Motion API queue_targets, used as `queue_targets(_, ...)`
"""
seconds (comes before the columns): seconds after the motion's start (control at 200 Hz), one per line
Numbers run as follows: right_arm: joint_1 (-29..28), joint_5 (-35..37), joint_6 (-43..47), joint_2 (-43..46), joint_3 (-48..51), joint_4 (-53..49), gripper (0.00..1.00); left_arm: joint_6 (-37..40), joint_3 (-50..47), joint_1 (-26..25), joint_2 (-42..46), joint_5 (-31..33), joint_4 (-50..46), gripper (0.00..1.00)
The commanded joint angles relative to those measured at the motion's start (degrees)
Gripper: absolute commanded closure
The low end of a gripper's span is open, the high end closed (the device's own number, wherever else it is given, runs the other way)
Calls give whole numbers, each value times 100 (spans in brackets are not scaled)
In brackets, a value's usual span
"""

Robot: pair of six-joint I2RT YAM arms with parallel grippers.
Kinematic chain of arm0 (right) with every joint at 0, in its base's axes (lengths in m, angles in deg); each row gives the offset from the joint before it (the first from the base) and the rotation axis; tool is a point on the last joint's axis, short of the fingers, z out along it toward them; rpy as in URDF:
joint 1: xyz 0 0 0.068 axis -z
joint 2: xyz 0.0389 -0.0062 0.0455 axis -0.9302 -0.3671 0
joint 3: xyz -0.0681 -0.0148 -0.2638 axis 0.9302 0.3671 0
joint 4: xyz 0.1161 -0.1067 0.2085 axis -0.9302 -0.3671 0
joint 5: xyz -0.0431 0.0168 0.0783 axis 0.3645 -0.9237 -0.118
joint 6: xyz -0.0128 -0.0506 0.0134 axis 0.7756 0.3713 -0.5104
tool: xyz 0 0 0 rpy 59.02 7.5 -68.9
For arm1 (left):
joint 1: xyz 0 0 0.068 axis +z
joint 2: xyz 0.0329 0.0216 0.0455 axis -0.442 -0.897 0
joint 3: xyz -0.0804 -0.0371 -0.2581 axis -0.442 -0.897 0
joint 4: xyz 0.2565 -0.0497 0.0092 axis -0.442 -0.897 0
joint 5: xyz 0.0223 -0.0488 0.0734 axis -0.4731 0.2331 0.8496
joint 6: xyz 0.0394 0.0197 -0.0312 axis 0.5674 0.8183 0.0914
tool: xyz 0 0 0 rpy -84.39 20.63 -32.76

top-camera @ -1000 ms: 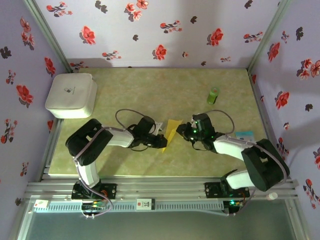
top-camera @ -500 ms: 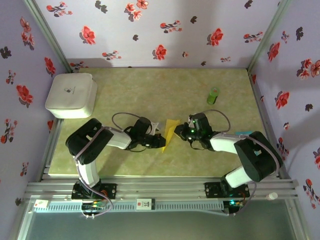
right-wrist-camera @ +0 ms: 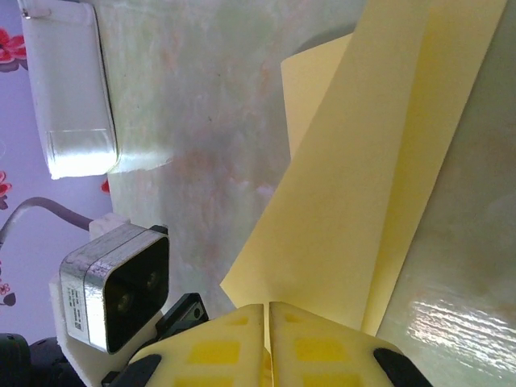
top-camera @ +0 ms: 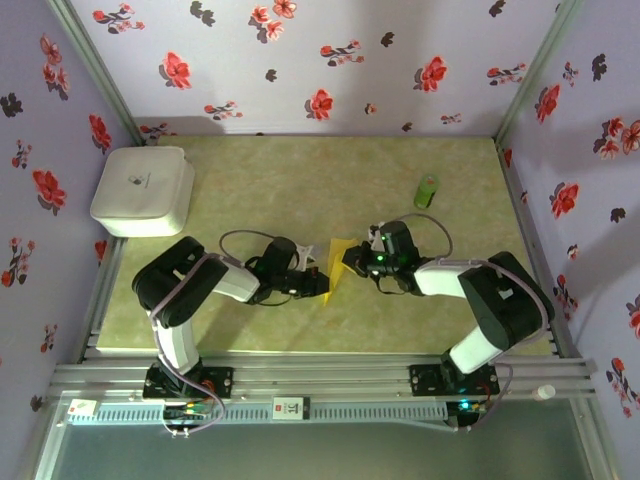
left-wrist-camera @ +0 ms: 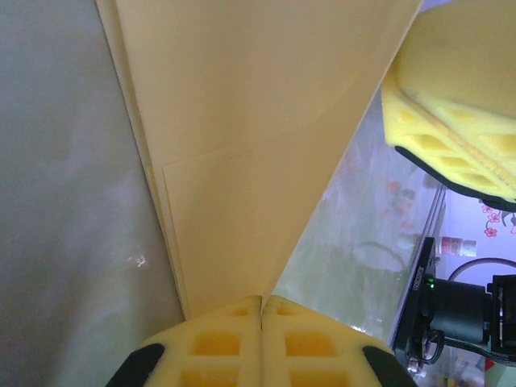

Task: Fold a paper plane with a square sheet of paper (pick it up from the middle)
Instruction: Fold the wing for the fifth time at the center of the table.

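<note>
The yellow paper plane (top-camera: 340,265) is a folded, pointed dart held between both arms near the table's middle front. My left gripper (top-camera: 322,284) is shut on its lower pointed end; the left wrist view shows the creased paper (left-wrist-camera: 242,153) rising from the closed pads (left-wrist-camera: 262,310). My right gripper (top-camera: 352,259) is shut on the paper's right edge; in the right wrist view the folded layers (right-wrist-camera: 363,185) run up from the pads (right-wrist-camera: 268,310). The right gripper's yellow finger (left-wrist-camera: 451,105) shows at the upper right of the left wrist view.
A white rounded box (top-camera: 145,190) sits at the back left, also seen as the white box (right-wrist-camera: 68,89). A small green cylinder (top-camera: 427,190) stands at the back right. A light blue item (top-camera: 490,268) lies near the right edge. Flowered walls enclose the table.
The right gripper has moved left and slightly back with the paper's edge. The left gripper has shifted slightly left, and the paper now looks narrower between them.
</note>
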Motion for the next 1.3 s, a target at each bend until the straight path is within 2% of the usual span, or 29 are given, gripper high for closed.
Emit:
queue_targets(0.0,-50,-116,174,-88,-108,149,90,-128,-73,64,-105,-108,156,100)
queue_targets(0.64,-30,-159,271,-33,-119,146,90,-212,-184,132,-99,-108,323,100)
queue_targets(1.09,-39,-476,227,-389,-235,411,92,-270,-236,152,-100,-117,366,100)
queue_targets(1.295,-39,-258,241,-188,-99,549,92,-254,-241,160,-101,-103,322,100)
